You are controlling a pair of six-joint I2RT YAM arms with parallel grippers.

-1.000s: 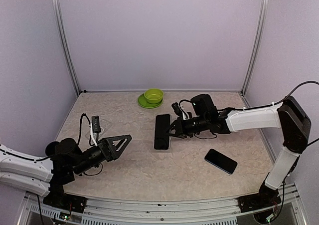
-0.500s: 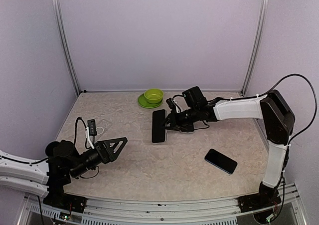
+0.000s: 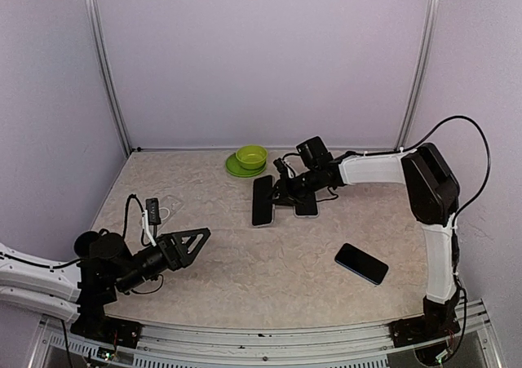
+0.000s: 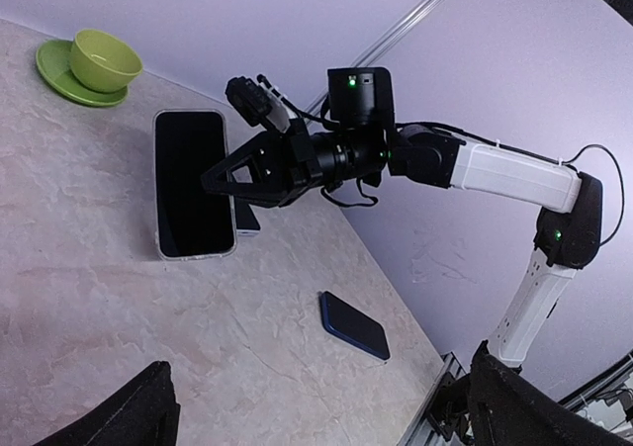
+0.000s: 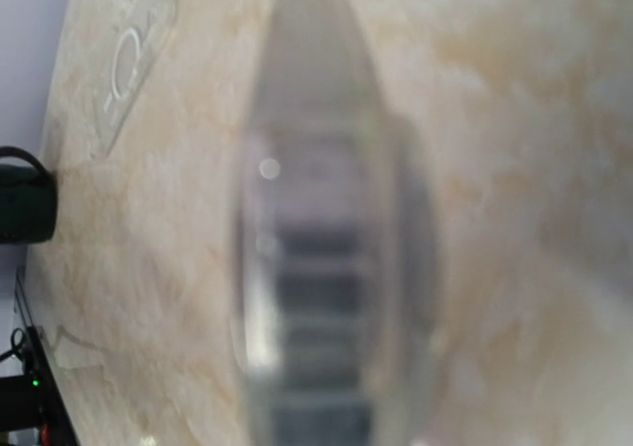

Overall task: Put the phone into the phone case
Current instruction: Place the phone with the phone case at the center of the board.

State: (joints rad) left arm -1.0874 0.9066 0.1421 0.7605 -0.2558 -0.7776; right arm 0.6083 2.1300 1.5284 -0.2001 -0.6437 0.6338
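The phone [image 3: 262,201] is being gripped by one long edge in the right gripper [image 3: 275,195], whose jaws are being kept pressed almost together on it. The phone is being held tilted, its dark screen turned up and toward the near edge of the surface [image 3: 245,286], over the middle and nearer the far edge. Whether its lower end is touching the surface cannot be told. In the right wrist view the phone is being shown only as a blur close to the lens.

The clear phone case [image 5: 134,50] is lying flat near the left edge, well apart from the phone. The left gripper [image 3: 196,244] is being held above the near left part of the surface with its fingers spread wide, and nothing is being held between them.

A second phone [image 3: 360,263], dark, is lying flat toward the near right corner. A green bowl [image 3: 251,155] is sitting on a green plate [image 3: 236,169] at the far edge.
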